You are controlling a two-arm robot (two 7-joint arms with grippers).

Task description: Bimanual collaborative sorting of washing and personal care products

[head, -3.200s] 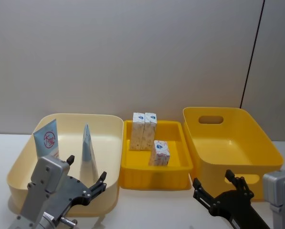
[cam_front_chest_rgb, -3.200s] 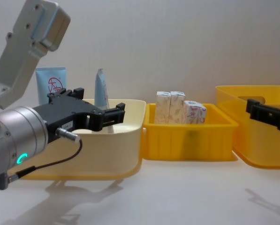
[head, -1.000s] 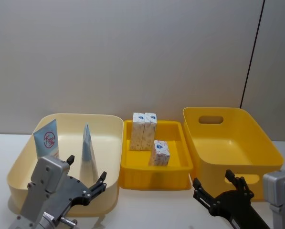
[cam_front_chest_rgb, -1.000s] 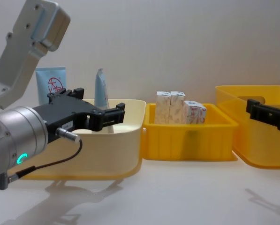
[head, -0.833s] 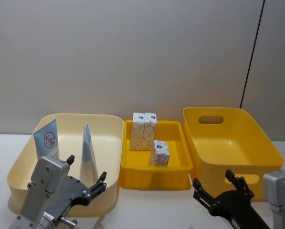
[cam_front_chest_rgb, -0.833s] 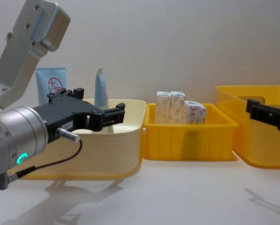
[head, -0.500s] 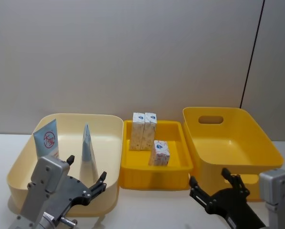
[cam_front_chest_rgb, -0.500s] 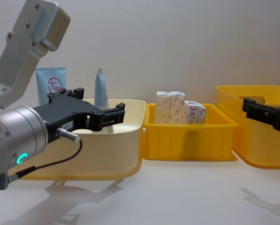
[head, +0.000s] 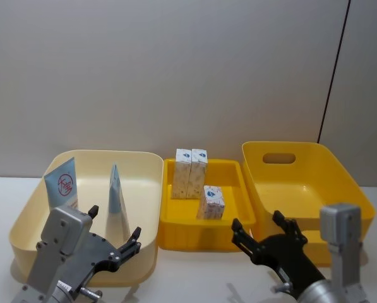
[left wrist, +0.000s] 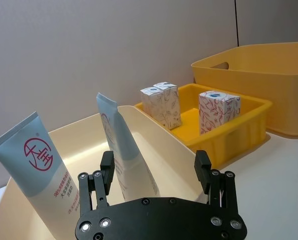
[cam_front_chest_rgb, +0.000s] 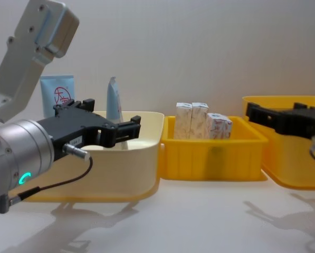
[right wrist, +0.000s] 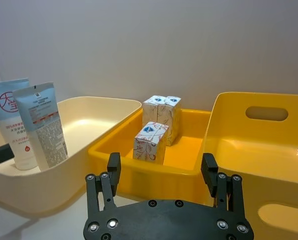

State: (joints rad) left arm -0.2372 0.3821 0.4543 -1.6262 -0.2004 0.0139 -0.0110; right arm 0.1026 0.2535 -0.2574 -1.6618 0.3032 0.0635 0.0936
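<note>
gaping right gripper point(head: 257, 222) faces cartons point(head: 189, 173); gaping left gripper point(head: 115, 222) faces tubes point(head: 62, 187).

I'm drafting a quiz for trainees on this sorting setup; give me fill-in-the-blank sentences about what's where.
The cream bin holds ___ pale blue tubes. The middle yellow tray holds ___ white cartons. The left end effector and the right end effector are both ___.
Missing words: two, three, open.
</note>
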